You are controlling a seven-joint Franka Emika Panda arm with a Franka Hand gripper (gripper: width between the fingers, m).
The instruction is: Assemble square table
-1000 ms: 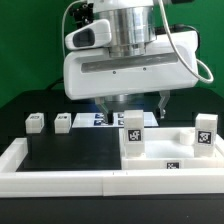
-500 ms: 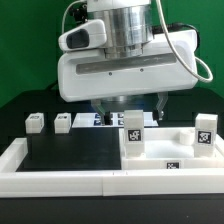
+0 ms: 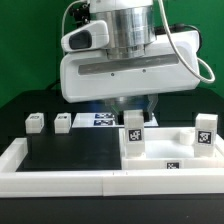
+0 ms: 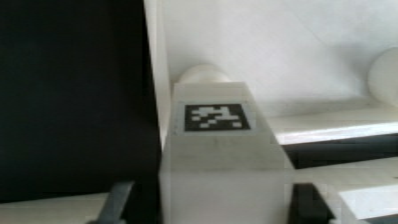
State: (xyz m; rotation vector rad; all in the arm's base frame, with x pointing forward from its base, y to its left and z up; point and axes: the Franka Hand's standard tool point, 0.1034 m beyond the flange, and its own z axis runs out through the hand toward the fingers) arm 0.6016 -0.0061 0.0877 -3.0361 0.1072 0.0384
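Evidently the gripper (image 3: 135, 108) pinched the upright leg (image 4: 217, 150) standing on the table top (image 3: 168, 166); a shallow hold on its smooth sides could have let it twist or slip free on lifting.

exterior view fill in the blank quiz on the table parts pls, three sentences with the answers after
1. The chunky white plastic leg between the fingers of the gripper stands ___ on the large flat white square table top.
2. On the black surface at the exterior view's left rest ___ small white legs.
3. In the wrist view, the gripped leg's face carries a black-and-white ___.

Missing words: upright; two; tag
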